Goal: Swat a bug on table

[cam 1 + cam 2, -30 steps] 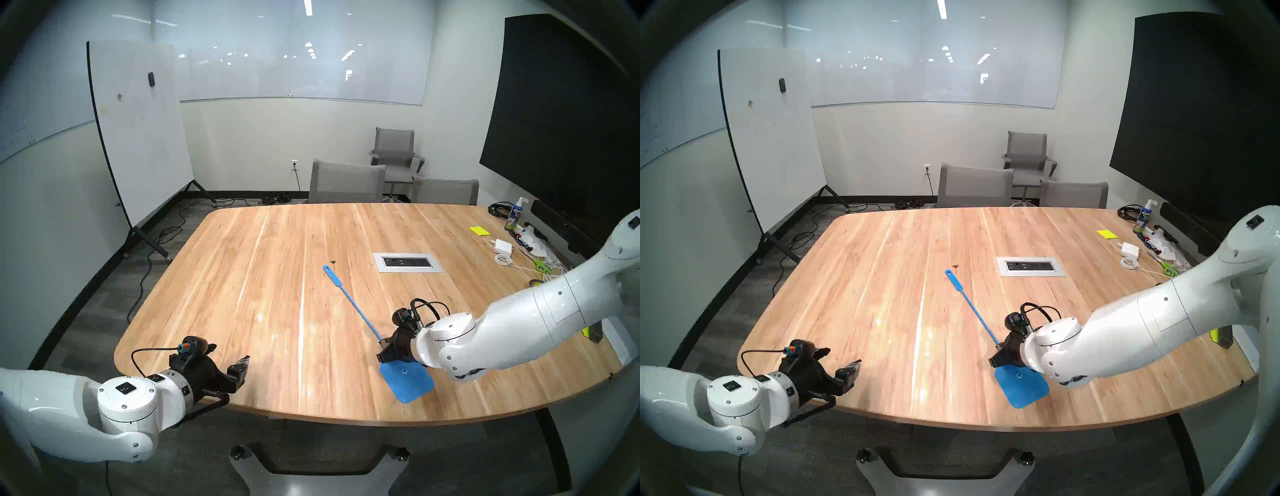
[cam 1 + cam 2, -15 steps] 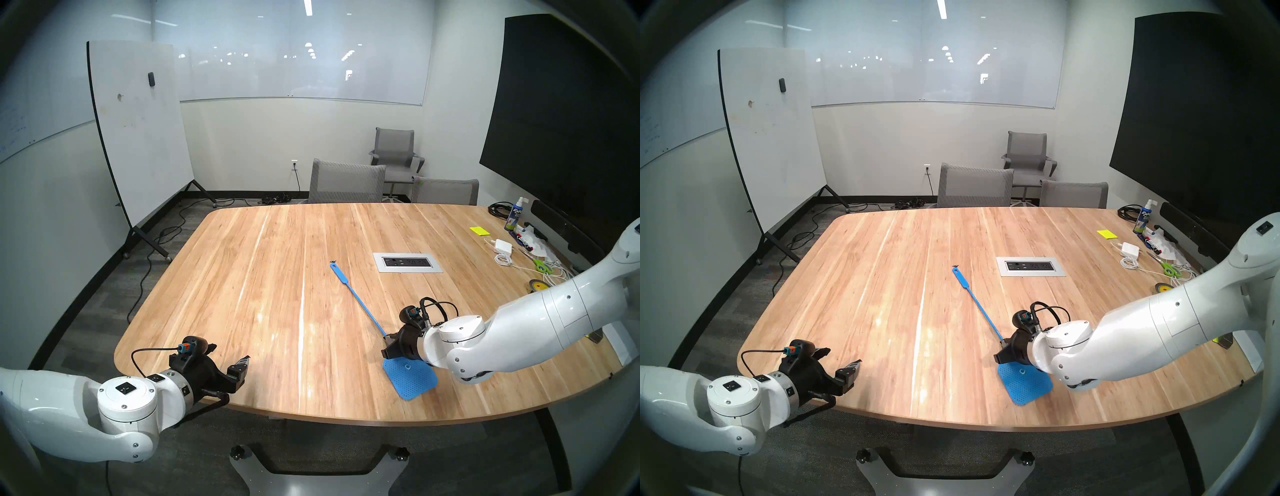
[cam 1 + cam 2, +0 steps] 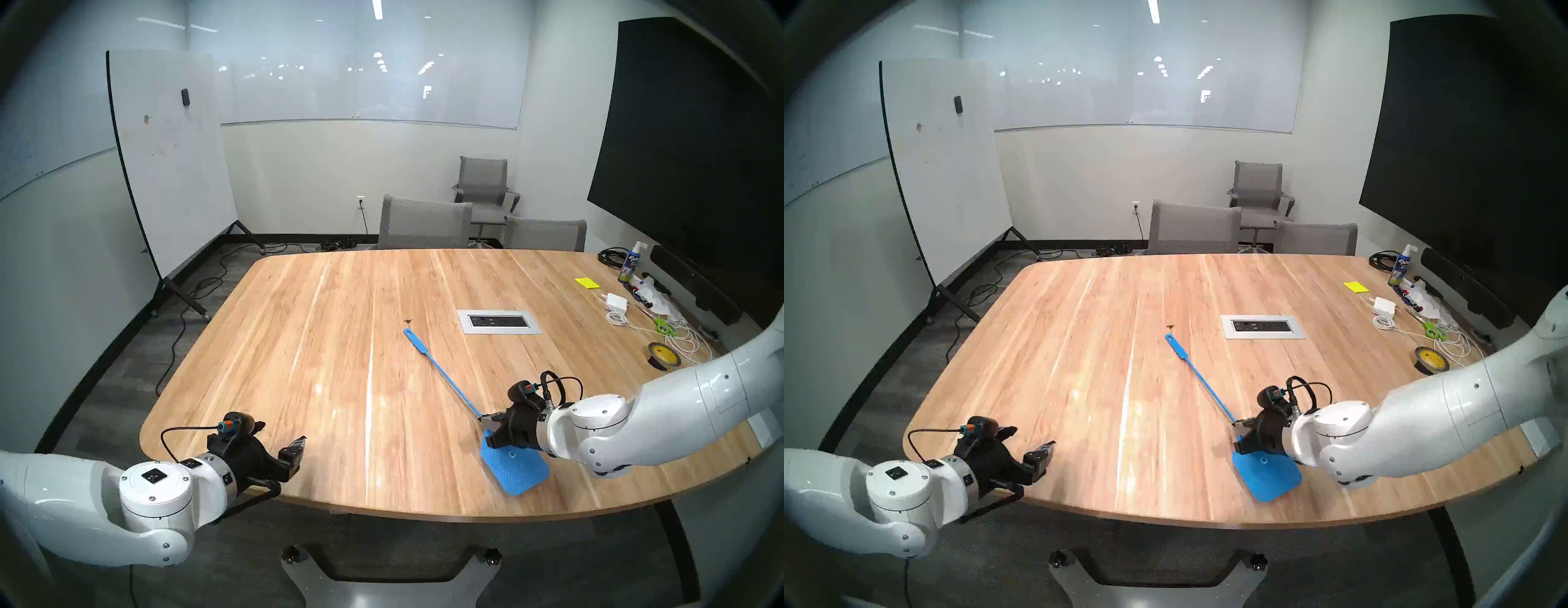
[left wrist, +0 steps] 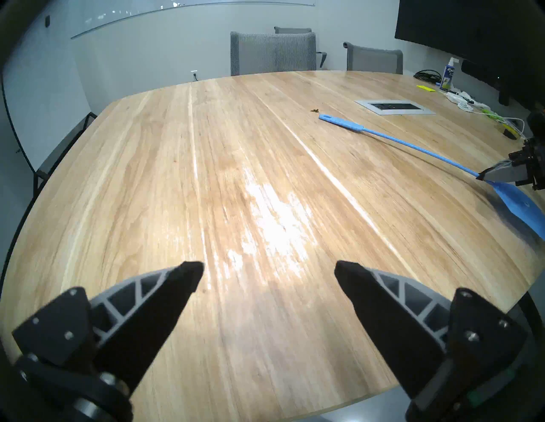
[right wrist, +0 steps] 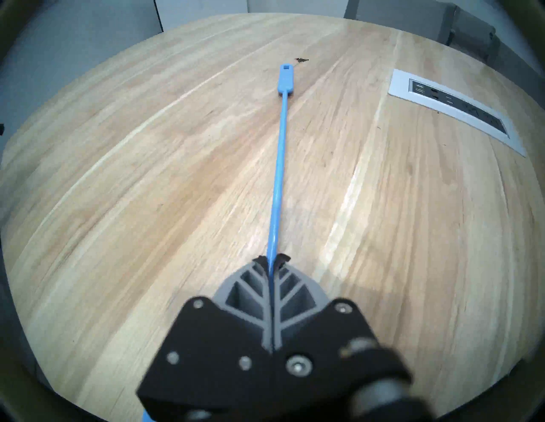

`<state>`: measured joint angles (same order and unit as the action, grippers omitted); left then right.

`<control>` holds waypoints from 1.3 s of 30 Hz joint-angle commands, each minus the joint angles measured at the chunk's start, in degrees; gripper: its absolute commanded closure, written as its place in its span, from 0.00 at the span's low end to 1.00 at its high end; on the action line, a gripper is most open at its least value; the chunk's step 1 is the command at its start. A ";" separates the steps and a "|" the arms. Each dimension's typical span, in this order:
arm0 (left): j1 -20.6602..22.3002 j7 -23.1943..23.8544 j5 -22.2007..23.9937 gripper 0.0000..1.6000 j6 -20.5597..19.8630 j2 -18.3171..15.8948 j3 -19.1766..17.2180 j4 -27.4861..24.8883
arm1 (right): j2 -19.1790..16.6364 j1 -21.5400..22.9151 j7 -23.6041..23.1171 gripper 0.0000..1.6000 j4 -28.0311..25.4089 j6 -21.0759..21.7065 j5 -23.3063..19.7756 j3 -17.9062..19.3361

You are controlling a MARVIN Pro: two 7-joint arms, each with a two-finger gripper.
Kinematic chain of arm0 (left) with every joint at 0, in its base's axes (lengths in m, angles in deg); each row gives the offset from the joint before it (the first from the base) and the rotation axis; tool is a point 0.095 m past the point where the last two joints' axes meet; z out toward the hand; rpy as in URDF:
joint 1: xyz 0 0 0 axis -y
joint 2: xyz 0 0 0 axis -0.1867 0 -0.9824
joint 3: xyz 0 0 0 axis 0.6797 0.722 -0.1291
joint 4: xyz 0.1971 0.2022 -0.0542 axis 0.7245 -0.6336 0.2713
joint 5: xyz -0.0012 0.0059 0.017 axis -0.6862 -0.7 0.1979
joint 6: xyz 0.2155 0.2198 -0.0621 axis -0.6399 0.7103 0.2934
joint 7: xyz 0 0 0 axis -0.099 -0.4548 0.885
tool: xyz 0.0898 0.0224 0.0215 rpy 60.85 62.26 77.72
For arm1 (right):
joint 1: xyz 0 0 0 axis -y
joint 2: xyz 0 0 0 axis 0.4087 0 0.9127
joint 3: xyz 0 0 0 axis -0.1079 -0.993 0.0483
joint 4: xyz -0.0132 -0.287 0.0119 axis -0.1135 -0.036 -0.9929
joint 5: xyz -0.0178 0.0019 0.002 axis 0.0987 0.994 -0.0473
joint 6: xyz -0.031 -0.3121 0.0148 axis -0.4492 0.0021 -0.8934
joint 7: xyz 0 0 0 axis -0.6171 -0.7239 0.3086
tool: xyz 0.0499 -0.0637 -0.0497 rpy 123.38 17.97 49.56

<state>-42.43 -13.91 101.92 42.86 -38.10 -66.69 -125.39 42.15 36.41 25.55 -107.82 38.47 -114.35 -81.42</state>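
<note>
A tiny dark bug (image 3: 408,319) (image 3: 1170,326) (image 4: 314,110) (image 5: 302,60) sits mid-table on the light-wood table (image 3: 322,382), left of the silver outlet panel. A blue fly swatter (image 3: 449,384) (image 3: 1202,384) (image 5: 281,153) lies low across the table. Its grip end points at the bug and stops just short of it; its mesh head (image 3: 515,469) (image 3: 1267,473) is near the front edge. My right gripper (image 3: 488,420) (image 3: 1240,424) (image 5: 271,259) is shut on the swatter's thin rod just above the head. My left gripper (image 3: 297,452) (image 4: 268,274) hovers open and empty over the front left corner.
The outlet panel (image 3: 499,321) is set into the table right of the bug. Clutter fills the far right: a tape roll (image 3: 664,356), white cables, green scissors (image 3: 662,325), a charger, yellow notes, a spray bottle (image 3: 632,263). Grey chairs (image 3: 424,223) stand behind; a whiteboard is at left.
My right gripper has drawn back to the right and towards the front edge with the swatter. The grip end swung right, then slid back from the bug. The left arm stayed still.
</note>
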 commanded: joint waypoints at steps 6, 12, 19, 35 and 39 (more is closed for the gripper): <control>0.32 -0.06 0.02 0.00 0.09 0.05 -0.30 -0.27 | -3.52 5.99 -9.85 1.00 -0.57 -1.36 9.20 -2.89; 0.34 -0.07 0.02 0.00 0.09 0.05 -0.29 -0.27 | -3.55 6.15 -13.18 1.00 0.28 -1.93 11.62 -3.62; 0.36 -0.07 0.02 0.00 0.09 0.05 -0.27 -0.27 | -3.99 7.13 -18.51 1.00 1.10 -2.95 15.17 -4.93; 0.39 -0.07 0.03 0.00 0.09 0.05 -0.23 -0.27 | -6.00 8.92 -30.13 1.00 2.20 -6.69 19.87 -5.47; 0.40 -0.08 0.03 0.00 0.09 0.05 -0.22 -0.28 | -5.80 9.09 -32.45 1.00 2.64 -7.26 21.78 -5.49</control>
<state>-42.33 -13.91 101.92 42.86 -38.10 -66.59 -125.39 36.52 43.96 -3.77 -105.59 32.94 -94.49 -87.18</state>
